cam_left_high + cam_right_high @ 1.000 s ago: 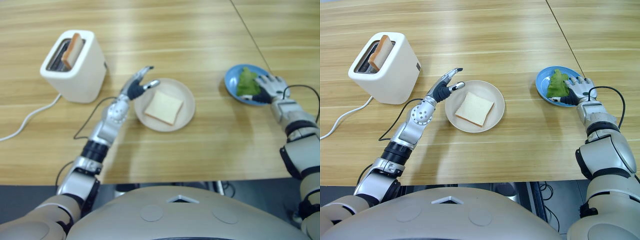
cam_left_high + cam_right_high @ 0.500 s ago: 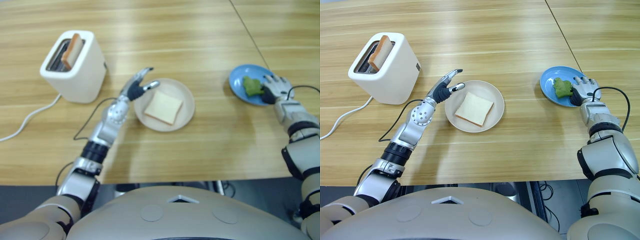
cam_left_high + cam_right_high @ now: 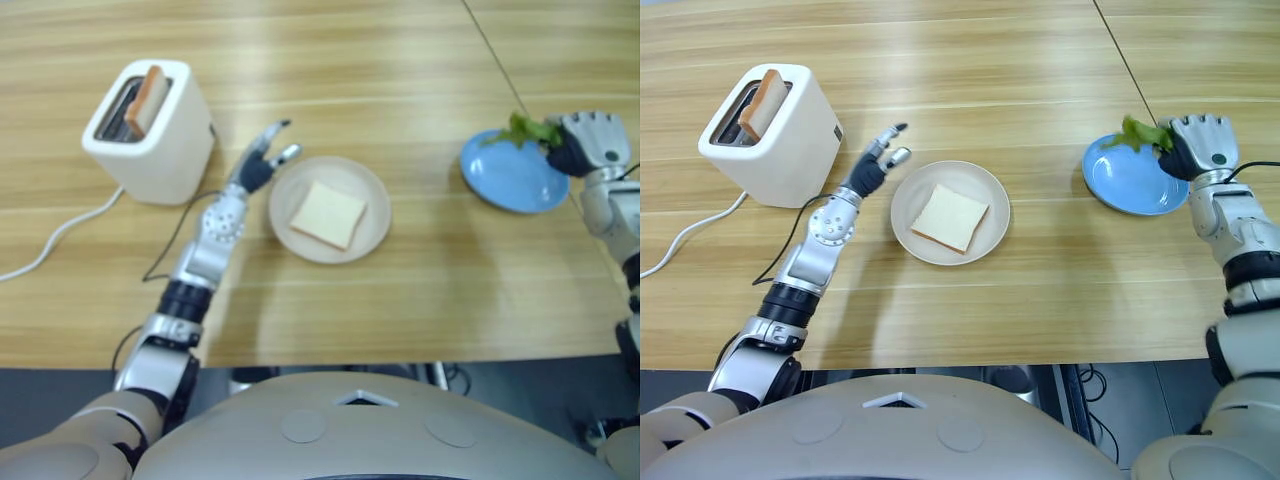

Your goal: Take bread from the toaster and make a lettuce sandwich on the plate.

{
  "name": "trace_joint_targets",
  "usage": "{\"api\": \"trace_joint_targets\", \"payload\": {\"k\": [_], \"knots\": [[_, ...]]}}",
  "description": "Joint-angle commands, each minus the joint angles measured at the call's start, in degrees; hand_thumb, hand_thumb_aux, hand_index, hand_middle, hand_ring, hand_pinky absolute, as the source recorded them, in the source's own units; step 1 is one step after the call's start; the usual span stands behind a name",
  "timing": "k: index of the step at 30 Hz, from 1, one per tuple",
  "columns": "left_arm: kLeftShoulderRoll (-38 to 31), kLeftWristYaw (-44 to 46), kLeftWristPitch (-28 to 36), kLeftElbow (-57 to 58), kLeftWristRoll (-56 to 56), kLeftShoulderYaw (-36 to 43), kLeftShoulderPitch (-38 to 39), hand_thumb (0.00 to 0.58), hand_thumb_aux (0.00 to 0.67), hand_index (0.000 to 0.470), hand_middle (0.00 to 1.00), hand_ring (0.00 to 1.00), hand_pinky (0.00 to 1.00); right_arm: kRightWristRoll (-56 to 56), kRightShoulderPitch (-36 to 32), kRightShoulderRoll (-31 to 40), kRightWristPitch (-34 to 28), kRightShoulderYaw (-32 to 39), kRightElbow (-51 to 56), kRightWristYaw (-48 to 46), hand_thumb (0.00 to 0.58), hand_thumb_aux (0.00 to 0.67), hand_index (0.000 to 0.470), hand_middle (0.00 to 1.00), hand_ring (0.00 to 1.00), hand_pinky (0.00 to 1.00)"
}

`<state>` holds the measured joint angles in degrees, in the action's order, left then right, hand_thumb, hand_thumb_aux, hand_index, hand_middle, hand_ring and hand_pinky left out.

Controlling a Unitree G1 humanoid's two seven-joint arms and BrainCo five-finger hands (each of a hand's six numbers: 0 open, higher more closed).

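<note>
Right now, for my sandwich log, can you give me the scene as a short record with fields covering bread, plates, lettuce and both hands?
toaster: white, on the left of the table, one slice of bread standing in its slot
plate: beige, centre, one bread slice lying flat on it
lettuce: grasped by the right hand, above the far edge of the blue plate
left hand: open, holding nothing, between toaster and plate
task stage: lettuce not yet on the bread slice
</note>
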<state>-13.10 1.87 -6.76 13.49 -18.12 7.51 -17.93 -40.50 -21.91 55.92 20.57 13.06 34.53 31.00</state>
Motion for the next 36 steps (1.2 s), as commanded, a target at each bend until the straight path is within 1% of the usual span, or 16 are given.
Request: {"api": "trace_joint_targets", "payload": {"k": [1,4,6,10,13,15,18,22,26,30,36], "knots": [[0.2,-1.3,-1.3,2.6,4.5,-4.4,-1.5,0.000,0.000,0.000,0.00,0.00,0.00,-0.2,5.6,-3.7,-5.8,-4.0,-26.3,-6.1,0.580,0.670,0.460,1.00,1.00,1.00],[0.5,-1.7,-2.5,5.4,6.4,-6.1,-2.6,0.000,0.000,0.000,0.00,0.00,0.00,-3.0,5.6,-9.5,-8.8,-2.1,-36.5,-10.7,0.580,0.670,0.460,1.00,1.00,1.00],[0.7,-1.8,-3.2,7.5,7.0,-6.3,-3.2,0.000,0.000,0.000,0.00,0.00,0.00,-5.3,4.2,-14.3,-9.5,0.7,-39.0,-13.4,0.580,0.670,0.460,1.00,1.00,1.00],[1.4,-1.9,-4.4,10.3,7.3,-6.0,-3.9,0.000,0.000,0.000,0.00,0.00,0.00,-9.5,-0.2,-22.7,-9.4,7.0,-33.7,-15.6,0.580,0.670,0.460,1.00,1.00,1.00],[1.9,-1.9,-5.1,11.6,7.1,-5.4,-4.0,0.000,0.000,0.000,0.00,0.00,0.00,-13.0,-2.6,-27.6,-8.3,12.5,-25.5,-15.8,0.580,0.670,0.460,1.00,1.00,1.00],[2.1,-2.0,-5.3,11.9,6.7,-5.1,-3.9,0.000,0.000,0.000,0.00,0.00,0.00,-14.5,-3.1,-29.6,-7.5,15.4,-20.0,-15.8,0.580,0.670,0.460,1.00,1.00,1.00],[2.3,-2.1,-5.3,11.8,6.3,-4.4,-3.8,0.000,0.000,0.000,0.00,0.00,0.00,-15.4,-1.9,-30.0,-6.3,17.7,-15.0,-15.0,0.580,0.670,0.460,1.00,1.00,1.00],[2.4,-2.2,-5.2,11.3,6.1,-4.2,-3.4,0.000,0.000,0.000,0.00,0.00,0.00,-16.1,0.8,-28.3,-5.0,18.7,-14.3,-14.5,0.580,0.670,0.460,1.00,1.00,1.00],[2.5,-2.4,-5.2,11.5,5.9,-4.0,-3.3,0.000,0.000,0.000,0.00,0.00,0.00,-16.2,2.6,-26.4,-4.1,18.5,-16.8,-15.2,0.580,0.670,0.460,1.00,1.00,1.00],[2.7,-2.6,-5.3,11.9,5.8,-3.4,-3.3,0.000,0.000,0.000,0.00,0.00,0.00,-15.9,3.9,-25.3,-4.2,17.5,-22.1,-16.9,0.580,0.670,0.460,1.00,1.00,1.00],[2.5,-2.6,-5.4,12.5,5.5,-3.0,-3.5,0.000,0.000,0.000,0.00,0.00,0.00,-16.2,4.4,-24.5,-4.5,16.4,-27.1,-18.4,0.580,0.670,0.460,1.00,1.00,1.00]]}}
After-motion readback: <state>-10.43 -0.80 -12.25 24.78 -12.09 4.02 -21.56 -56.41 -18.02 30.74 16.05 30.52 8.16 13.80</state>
